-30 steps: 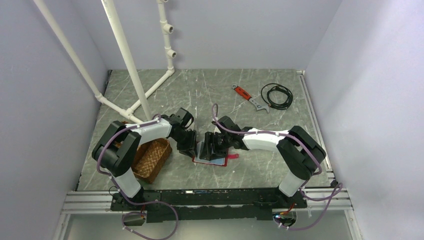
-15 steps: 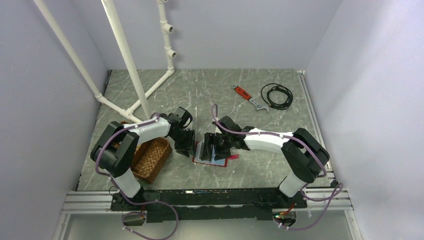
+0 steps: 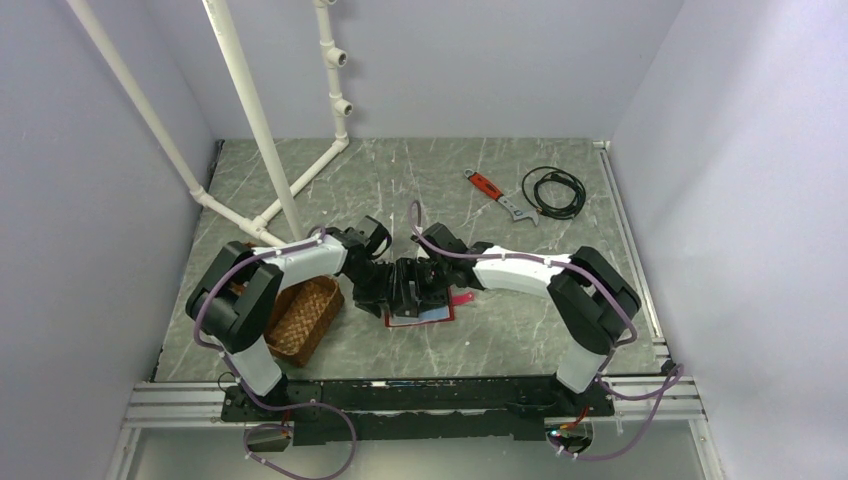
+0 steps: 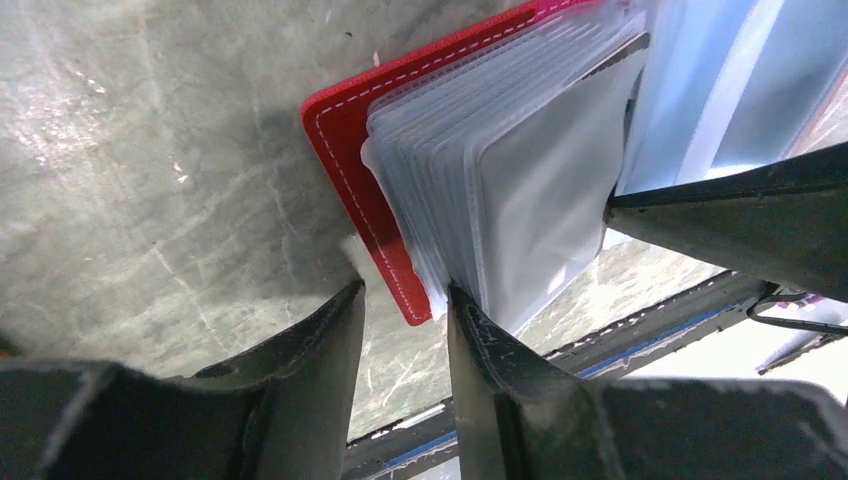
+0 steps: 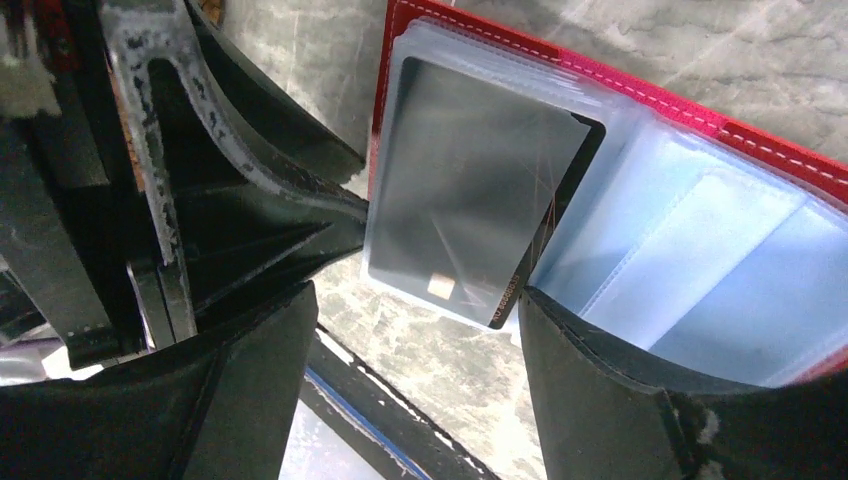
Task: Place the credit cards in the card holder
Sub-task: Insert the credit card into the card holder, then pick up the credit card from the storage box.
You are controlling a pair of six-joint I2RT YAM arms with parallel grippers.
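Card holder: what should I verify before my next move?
1. Card holder lying open on the table: ok.
2. Dark card fully tucked in: not ok, its spine-side edge shows bare.
3. Right gripper free of the card: ok, jaws wide apart, empty.
4. Left gripper steadying the holder: cannot tell; jaws apart, its red corner between them.
5. Next card located: cannot tell, none seen loose.

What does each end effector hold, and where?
Right end effector holds nothing. Left end effector sits at a corner of the red folding card holder; grip cannot be told.
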